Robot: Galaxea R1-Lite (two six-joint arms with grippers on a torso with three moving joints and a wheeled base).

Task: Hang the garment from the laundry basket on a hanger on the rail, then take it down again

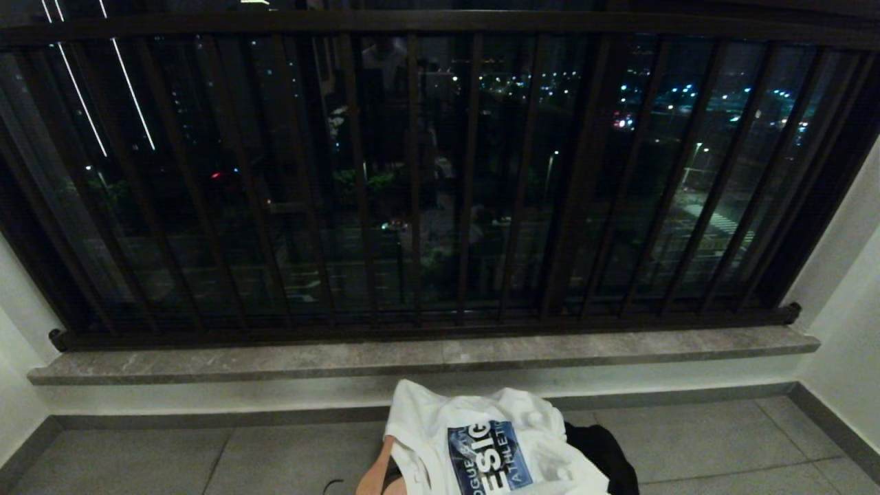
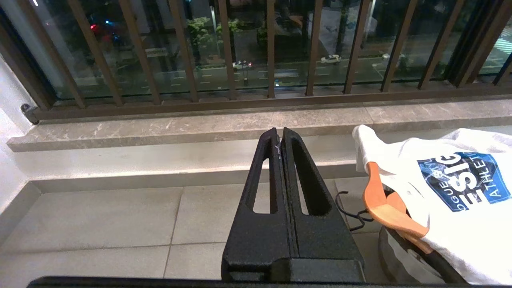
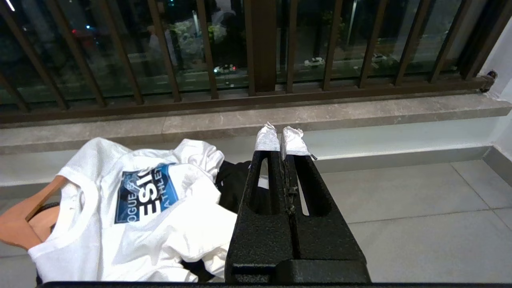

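A white T-shirt with a blue printed patch (image 1: pixel 440 419) (image 2: pixel 460 216) (image 3: pixel 100 240) lies bunched over the laundry basket, whose dark rim (image 2: pixel 382 250) shows beneath it. A wooden hanger (image 2: pixel 394 212) (image 3: pixel 20 228) with a dark wire hook sticks out from under the shirt. My left gripper (image 2: pixel 279 134) hangs shut and empty to the left of the basket. On the other side of the basket, my right gripper (image 3: pixel 279 138) with white-taped tips is shut and empty too. Neither gripper shows in the head view. I cannot tell whether the balcony railing (image 1: pixel 440 24) is the task's rail.
A black cloth (image 1: pixel 605 447) (image 3: pixel 232 184) lies under the shirt on its right side. A grey stone sill (image 1: pixel 412 357) runs below the railing's bars, with a low white step under it. White walls close in the tiled floor (image 1: pixel 722 440) left and right.
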